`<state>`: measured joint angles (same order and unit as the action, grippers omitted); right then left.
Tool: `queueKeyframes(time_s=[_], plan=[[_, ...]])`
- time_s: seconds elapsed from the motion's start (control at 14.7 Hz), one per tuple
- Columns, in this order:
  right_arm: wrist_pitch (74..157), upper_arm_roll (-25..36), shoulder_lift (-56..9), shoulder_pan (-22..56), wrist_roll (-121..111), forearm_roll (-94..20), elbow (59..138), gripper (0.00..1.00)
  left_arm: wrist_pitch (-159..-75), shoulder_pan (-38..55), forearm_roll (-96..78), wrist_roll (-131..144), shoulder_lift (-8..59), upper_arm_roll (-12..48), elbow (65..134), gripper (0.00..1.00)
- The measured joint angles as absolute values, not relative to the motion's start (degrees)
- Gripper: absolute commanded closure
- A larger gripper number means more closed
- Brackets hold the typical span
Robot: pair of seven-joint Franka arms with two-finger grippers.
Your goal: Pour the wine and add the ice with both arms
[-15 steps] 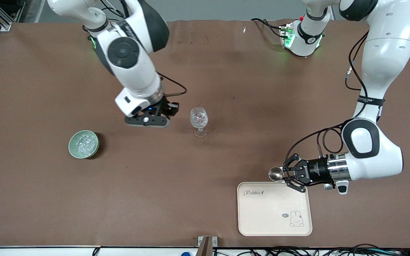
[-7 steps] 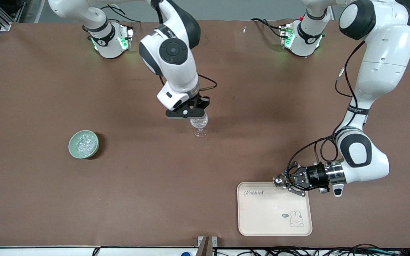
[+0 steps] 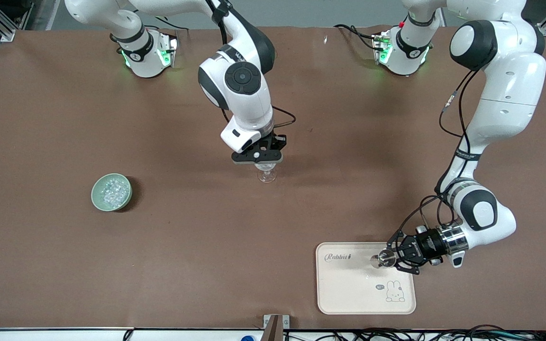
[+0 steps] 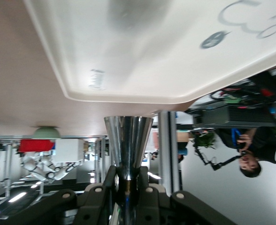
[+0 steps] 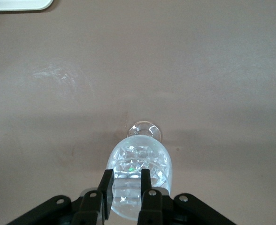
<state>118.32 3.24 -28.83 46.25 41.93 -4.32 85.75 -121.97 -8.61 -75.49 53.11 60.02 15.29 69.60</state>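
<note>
Right gripper (image 3: 259, 158) hangs directly over the wine glass (image 3: 267, 173) at mid-table; in the right wrist view its fingers (image 5: 108, 191) stand slightly apart just above the rim, with something clear and glinting between them — probably a lump of ice, though whether it is gripped or only seen through the gap against the bowl cannot be told. The glass stands upright, foot flat on the brown table (image 3: 64, 265), and its bowl already shows faceted glints, probably ice inside. Sitting square over the mouth makes sense: a lump let go from there would fall into the bowl rather than strike the rim.

The ice (image 3: 112, 190) stock lies in the green bowl (image 3: 96, 195), toward the right arm's end of the table and somewhat nearer the front camera than the glass — within that arm's reach, well apart from the glass.

Left gripper (image 3: 394, 258) is over the cream tray (image 3: 344, 293), near the tray's edge farthest from the front camera. Its jaws are clenched on a metal cup (image 4: 128, 142), shiny and flared, held upright by its narrow waist. Judgement: the pouring vessel is on its way down to the tray, so pouring looks finished and the icing step is in hand
</note>
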Motion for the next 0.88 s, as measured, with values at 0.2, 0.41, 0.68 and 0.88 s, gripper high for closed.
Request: queueKeyframes(time_s=[0.2,0.41,0.68,0.88], plan=[[117.6,3.2,-28.9,46.3,41.9,-4.1,85.7,0.82,-124.0,-9.1,-77.7,51.0,62.2,15.3,68.1,0.99],[116.4,3.3,-28.9,46.3,41.9,-2.7,85.7,0.00,-125.7,-9.1,-79.7,50.5,65.8,15.3,65.4,0.99],[116.0,3.4,-28.9,46.3,41.8,-2.2,85.4,0.00,-126.2,-9.1,-80.5,50.3,69.0,15.3,62.7,0.98],[115.7,4.1,-28.5,46.1,41.7,-2.1,84.4,0.00,-126.2,-9.1,-80.5,50.3,69.2,15.3,62.4,0.79]])
